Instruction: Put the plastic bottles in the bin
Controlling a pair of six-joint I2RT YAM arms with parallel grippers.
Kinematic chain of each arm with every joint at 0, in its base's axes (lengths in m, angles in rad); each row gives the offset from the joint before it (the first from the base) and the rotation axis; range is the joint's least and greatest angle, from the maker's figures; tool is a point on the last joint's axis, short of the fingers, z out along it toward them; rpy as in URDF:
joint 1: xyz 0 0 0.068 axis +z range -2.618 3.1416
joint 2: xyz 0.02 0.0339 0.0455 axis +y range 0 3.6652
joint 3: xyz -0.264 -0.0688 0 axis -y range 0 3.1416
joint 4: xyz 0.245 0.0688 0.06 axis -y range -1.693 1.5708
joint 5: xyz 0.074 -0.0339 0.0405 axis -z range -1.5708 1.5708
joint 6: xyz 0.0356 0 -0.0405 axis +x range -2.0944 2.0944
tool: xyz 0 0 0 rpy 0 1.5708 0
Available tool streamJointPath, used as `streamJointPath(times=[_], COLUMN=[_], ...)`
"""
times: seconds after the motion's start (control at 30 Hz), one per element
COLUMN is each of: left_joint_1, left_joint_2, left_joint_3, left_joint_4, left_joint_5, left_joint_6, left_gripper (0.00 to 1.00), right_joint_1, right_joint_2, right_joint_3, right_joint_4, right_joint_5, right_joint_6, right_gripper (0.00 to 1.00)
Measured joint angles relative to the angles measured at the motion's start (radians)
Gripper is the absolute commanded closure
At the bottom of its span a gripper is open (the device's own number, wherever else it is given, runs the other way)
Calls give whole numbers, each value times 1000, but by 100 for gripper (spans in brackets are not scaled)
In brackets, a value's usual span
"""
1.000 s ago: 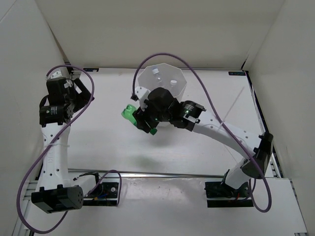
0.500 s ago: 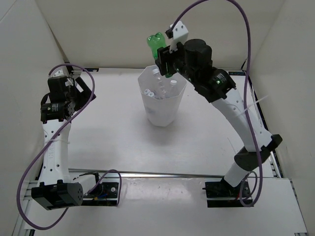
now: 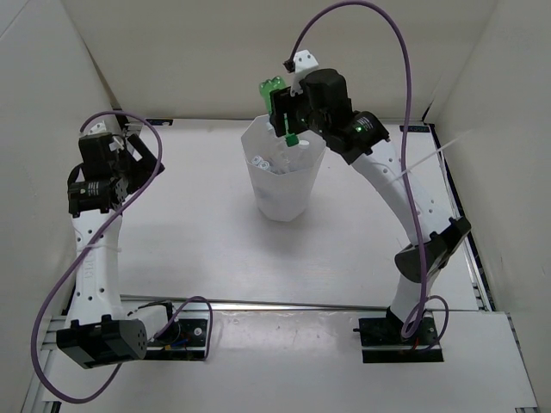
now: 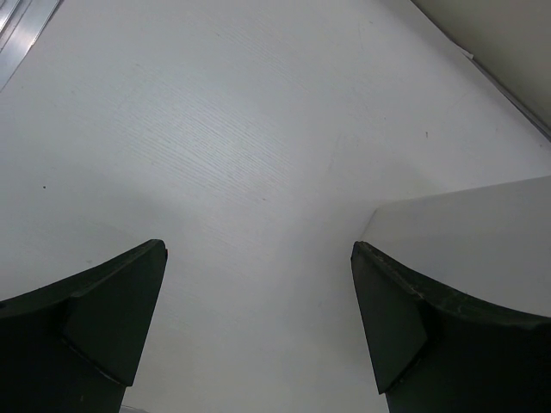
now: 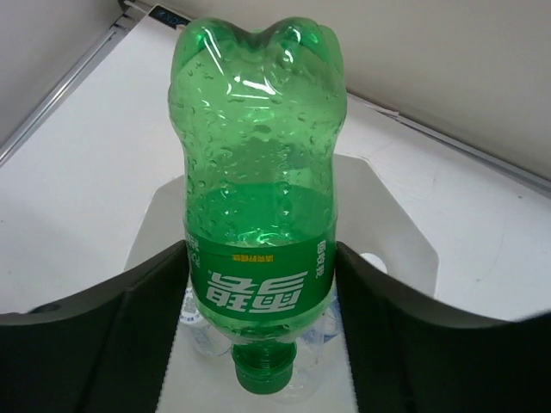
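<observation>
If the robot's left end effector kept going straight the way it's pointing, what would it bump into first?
Probably the bare white table: the open left end effector points at it with nothing between.

Green bottle (image 5: 258, 172) inverted above bin (image 3: 284, 196) holding clear bottles (image 3: 263, 161).

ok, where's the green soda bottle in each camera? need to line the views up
Top external: top centre, the green soda bottle held cap-down in the right gripper, above the far side of the bin.
Left wrist: not in it.
Right wrist: centre of frame, cap down, over the bin's opening.
Shared landmark: the bin, below the bottle in top external and behind it in right wrist.
</observation>
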Motion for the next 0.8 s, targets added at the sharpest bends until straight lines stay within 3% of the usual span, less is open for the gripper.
streamJointPath(times=[0.13,0.6,0.8], left_joint_1=[10,10,10], left_joint_2=[-12,-22,-23], left_joint_3=[-9,-27,-39], left_joint_4=[2,6,16], left_joint_5=[8,24,23], left_joint_6=[1,0,-1], left_gripper=[0,0,0], right_joint_1=[2,11,-164], right_joint_2=[-1,-153,-273], right_joint_3=[0,-39,-86], right_joint_4=[-11,-137,-315], right_joint_5=[-21,50,87], right_joint_6=[27,108,271], right_gripper=[0,0,0])
